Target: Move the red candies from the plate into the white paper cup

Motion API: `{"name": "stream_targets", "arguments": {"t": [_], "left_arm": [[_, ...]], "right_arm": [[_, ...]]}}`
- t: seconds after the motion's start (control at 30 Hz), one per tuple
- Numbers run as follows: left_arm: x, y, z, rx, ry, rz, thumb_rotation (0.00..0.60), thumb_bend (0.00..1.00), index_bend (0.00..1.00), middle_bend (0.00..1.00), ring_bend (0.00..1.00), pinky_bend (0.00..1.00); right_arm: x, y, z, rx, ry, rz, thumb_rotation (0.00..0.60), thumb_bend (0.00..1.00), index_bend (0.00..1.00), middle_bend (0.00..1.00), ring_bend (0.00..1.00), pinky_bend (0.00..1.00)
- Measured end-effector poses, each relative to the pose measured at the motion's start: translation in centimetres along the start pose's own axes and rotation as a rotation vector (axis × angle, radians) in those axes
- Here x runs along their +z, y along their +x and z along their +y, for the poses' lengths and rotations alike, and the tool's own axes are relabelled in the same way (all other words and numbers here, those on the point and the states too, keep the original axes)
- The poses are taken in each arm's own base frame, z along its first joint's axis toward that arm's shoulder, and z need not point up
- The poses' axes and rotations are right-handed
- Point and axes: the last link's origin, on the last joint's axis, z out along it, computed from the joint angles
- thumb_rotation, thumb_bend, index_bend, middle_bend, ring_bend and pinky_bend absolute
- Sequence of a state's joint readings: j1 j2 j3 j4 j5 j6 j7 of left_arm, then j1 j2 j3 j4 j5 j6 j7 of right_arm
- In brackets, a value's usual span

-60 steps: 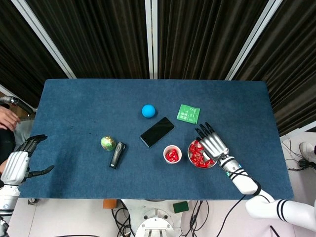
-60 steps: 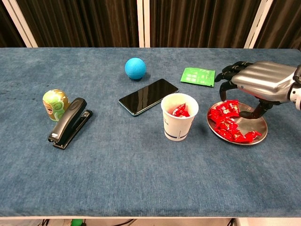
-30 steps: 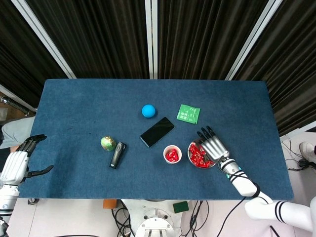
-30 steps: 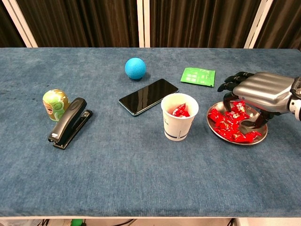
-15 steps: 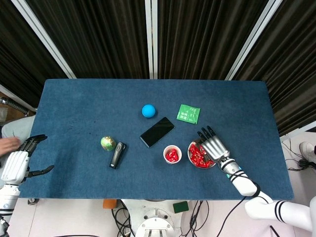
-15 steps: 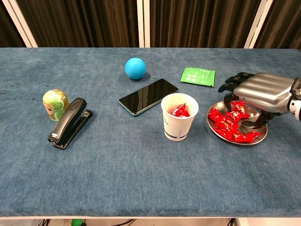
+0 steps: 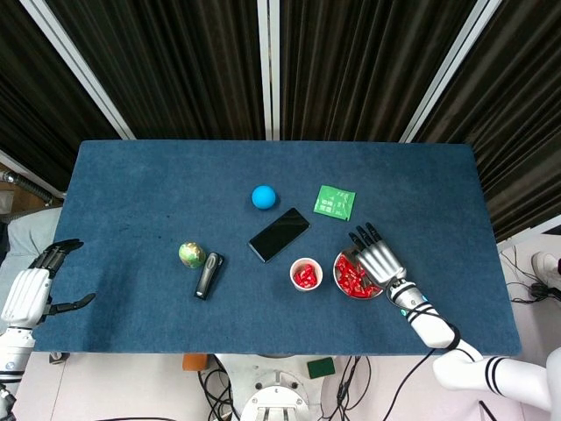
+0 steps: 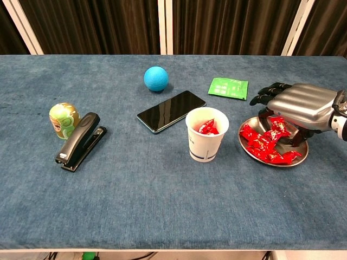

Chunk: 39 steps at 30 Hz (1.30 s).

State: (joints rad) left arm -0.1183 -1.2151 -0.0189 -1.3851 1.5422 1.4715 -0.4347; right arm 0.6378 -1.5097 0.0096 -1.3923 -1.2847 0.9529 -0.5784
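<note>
blue ball [image 8: 156, 78], phone [image 8: 171, 111], green packet [image 8: 228, 88], stapler [image 8: 81, 141]

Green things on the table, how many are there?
2. A flat green packet lies beyond the plate, and a green egg-shaped toy stands at the left, touching the black stapler. I see no others.

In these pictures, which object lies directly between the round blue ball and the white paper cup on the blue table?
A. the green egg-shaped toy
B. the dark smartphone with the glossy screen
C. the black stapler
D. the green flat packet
B: the dark smartphone lies flat between the round blue ball and the white paper cup, as the head view also shows.
</note>
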Motion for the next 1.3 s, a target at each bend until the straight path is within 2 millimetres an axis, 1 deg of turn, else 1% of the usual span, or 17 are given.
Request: {"name": "stream_targets", "arguments": {"t": [0.2, 0.37, 0.47, 0.57, 0.67, 0.77, 0.93, 1.1, 1.2, 1.27, 1.3], "left_arm": [[0.0, 0.0, 0.0, -0.001, 0.0, 0.002, 0.6, 0.1, 0.19, 0.16, 0.13, 0.25], [0.0, 0.1, 0.0, -0.001, -0.001, 0.003, 0.6, 0.1, 0.19, 0.15, 0.13, 0.25], [0.0, 0.1, 0.0, 0.0, -0.003, 0.005, 0.6, 0.1, 0.19, 0.15, 0.13, 0.25], [0.0, 0.2, 0.1, -0.001, -0.004, 0.007, 0.6, 0.1, 0.19, 0.15, 0.13, 0.25], [0.0, 0.3, 0.1, -0.001, -0.005, 0.012, 0.6, 0.09, 0.19, 0.16, 0.13, 0.25], [0.0, 0.4, 0.2, 0.0, -0.005, 0.017, 0.6, 0.1, 0.19, 0.16, 0.13, 0.25], [0.0, 0.5, 0.3, 0.002, -0.007, 0.022, 0.6, 0.1, 0.19, 0.16, 0.13, 0.25], [-0.1, 0.6, 0.3, 0.002, -0.007, 0.023, 0.6, 0.09, 0.19, 0.15, 0.13, 0.25], [-0.2, 0.7, 0.2, 0.002, -0.004, 0.024, 0.6, 0.1, 0.19, 0.15, 0.13, 0.25], [-0.2, 0.7, 0.1, 0.002, -0.003, 0.024, 0.6, 0.1, 0.19, 0.15, 0.13, 0.25], [-0.2, 0.7, 0.1, 0.001, -0.002, 0.024, 0.6, 0.1, 0.19, 0.15, 0.13, 0.25]], "right_arm": [[-0.1, 0.2, 0.1, 0.004, -0.004, 0.013, 0.6, 0.41, 0.58, 0.09, 0.0, 0.0], [-0.3, 0.7, 0.3, 0.004, -0.005, 0.042, 0.6, 0.41, 0.58, 0.09, 0.0, 0.0], [-0.5, 1.5, 0.4, 0.011, -0.004, 0.072, 0.6, 0.41, 0.58, 0.09, 0.0, 0.0], [-0.6, 2.8, 0.1, 0.018, 0.01, 0.117, 0.6, 0.4, 0.58, 0.09, 0.0, 0.0], [-0.6, 4.5, -0.7, 0.026, 0.04, 0.172, 0.6, 0.4, 0.58, 0.1, 0.0, 0.0], [-0.7, 6.4, -1.8, 0.027, 0.084, 0.231, 0.6, 0.4, 0.58, 0.1, 0.0, 0.0], [-0.5, 8.9, -4.4, 0.026, 0.176, 0.306, 0.6, 0.37, 0.58, 0.1, 0.0, 0.0], [-0.2, 9.4, -6.6, 0.026, 0.239, 0.317, 0.6, 0.37, 0.58, 0.1, 0.0, 0.0], [-0.1, 9.2, -7.1, 0.014, 0.253, 0.305, 0.6, 0.35, 0.58, 0.1, 0.0, 0.0], [0.0, 9.1, -7.2, 0.012, 0.254, 0.296, 0.6, 0.33, 0.54, 0.1, 0.0, 0.0], [0.1, 9.0, -7.3, 0.013, 0.255, 0.289, 0.6, 0.31, 0.49, 0.1, 0.0, 0.0]]}}
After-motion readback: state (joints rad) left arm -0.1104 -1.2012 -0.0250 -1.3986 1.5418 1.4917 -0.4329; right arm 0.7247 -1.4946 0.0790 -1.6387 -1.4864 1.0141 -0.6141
